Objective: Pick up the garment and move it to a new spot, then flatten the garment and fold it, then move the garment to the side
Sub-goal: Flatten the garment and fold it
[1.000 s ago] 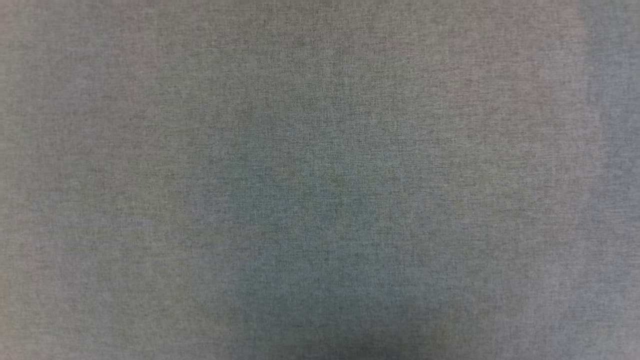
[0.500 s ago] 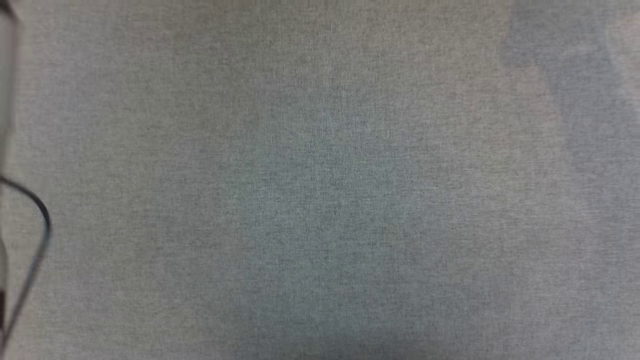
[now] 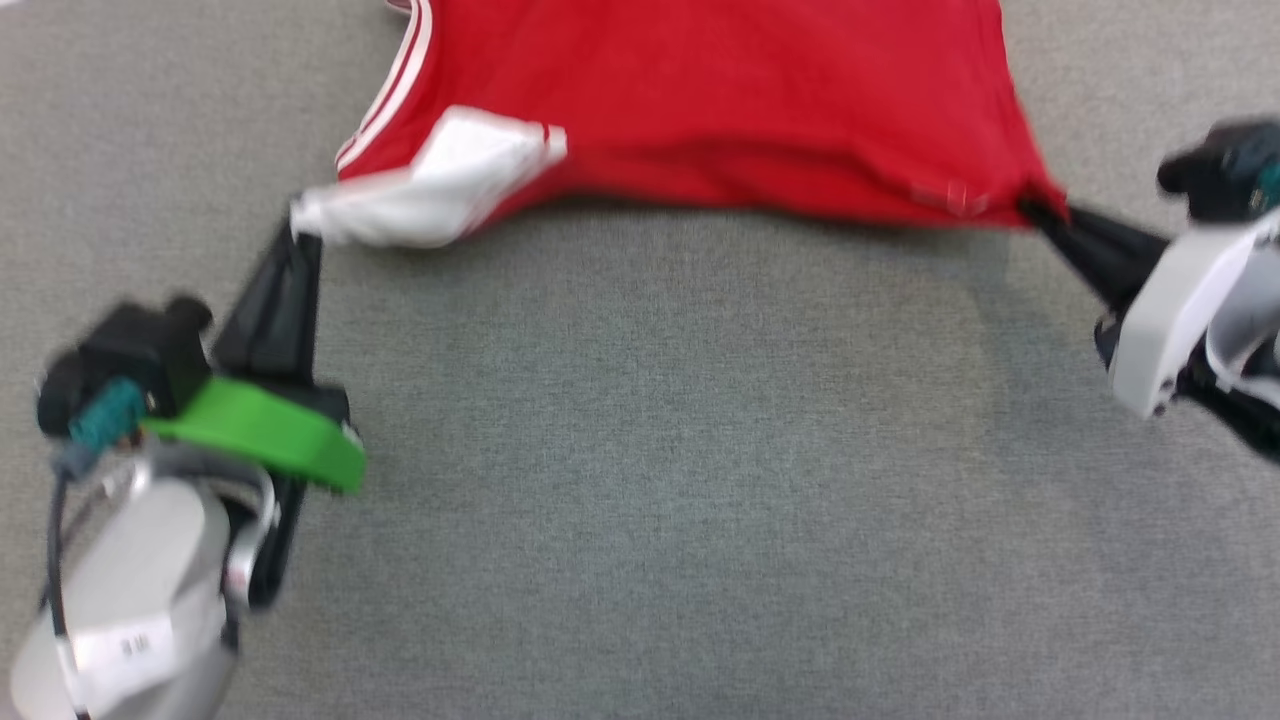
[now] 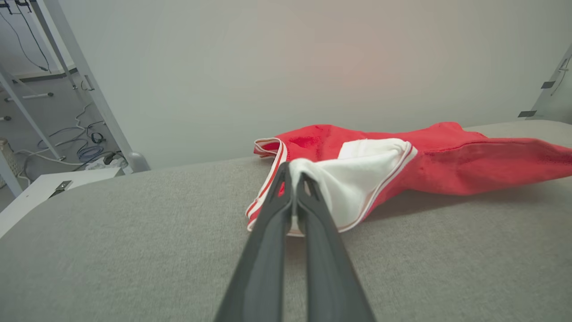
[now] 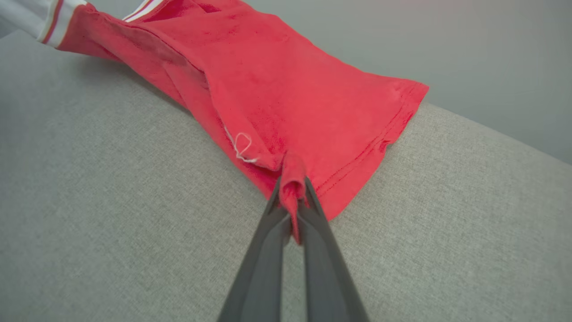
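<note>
From where I stand, the red T-shirt [image 3: 700, 100] is stretched across the far part of the grey cloth-covered surface [image 3: 640, 450], pulled out between the two arms. The left gripper [image 3: 300, 232] has its jaws pinched tight on the tip of the white sleeve [image 3: 440, 180]. The right gripper [image 3: 1040, 212] has its jaws clamped on a bunched hem corner [image 5: 292, 179].

This looks like the spreading-out part of the job. The near edge seems to be held a little off the surface, with shadow under it, while the rest lies down.

To do it well, I'd hold the pull even on both sides and low to the surface, so the body goes down without a ridge. The sleeve is folded in on itself, so it wants drawing outward before letting go. The hem pinch is small and could slip under a hard tug.
</note>
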{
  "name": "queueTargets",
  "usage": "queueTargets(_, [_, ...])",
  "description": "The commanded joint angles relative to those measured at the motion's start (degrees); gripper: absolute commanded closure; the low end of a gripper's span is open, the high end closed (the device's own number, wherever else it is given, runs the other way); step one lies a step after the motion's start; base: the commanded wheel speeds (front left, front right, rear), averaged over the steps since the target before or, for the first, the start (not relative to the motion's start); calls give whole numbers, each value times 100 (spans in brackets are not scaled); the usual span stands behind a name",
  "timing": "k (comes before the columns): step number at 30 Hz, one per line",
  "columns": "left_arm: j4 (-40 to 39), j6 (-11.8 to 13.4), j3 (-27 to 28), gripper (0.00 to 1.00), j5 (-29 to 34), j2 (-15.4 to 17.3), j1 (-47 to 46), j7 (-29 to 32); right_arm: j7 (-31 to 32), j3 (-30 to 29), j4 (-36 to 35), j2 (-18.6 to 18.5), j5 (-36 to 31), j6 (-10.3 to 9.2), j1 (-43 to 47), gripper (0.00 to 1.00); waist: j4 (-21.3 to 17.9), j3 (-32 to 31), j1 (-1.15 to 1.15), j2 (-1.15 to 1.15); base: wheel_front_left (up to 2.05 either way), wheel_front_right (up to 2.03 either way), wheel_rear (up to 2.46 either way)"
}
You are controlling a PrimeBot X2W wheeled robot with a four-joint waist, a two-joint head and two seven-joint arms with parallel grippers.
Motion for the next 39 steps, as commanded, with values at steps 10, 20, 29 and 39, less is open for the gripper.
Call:
queueTargets(10, [-412,384,-46,100,-618,-138,2389,-61,-262,225,64,-69,169,-5,1578,100,12,-1251,1,0,0,0,0])
queueTargets(20, [-662,216,-113,100,-1296,-59,4017,18,-318,186,49,-163,338,-5,2959,100,52,-1893,1,0,0,0,0])
queueTargets(29, [-597,114,-356,100,-1508,56,4443,389,-169,-72,-123,-307,349,-5,3781,100,123,-2040,1,0,0,0,0])
queueTargets(39, [-626,-104,-348,100,-1095,184,3628,298,-56,-784,-341,-170,328,-5,3930,100,136,-1993,1,0,0,0,0])
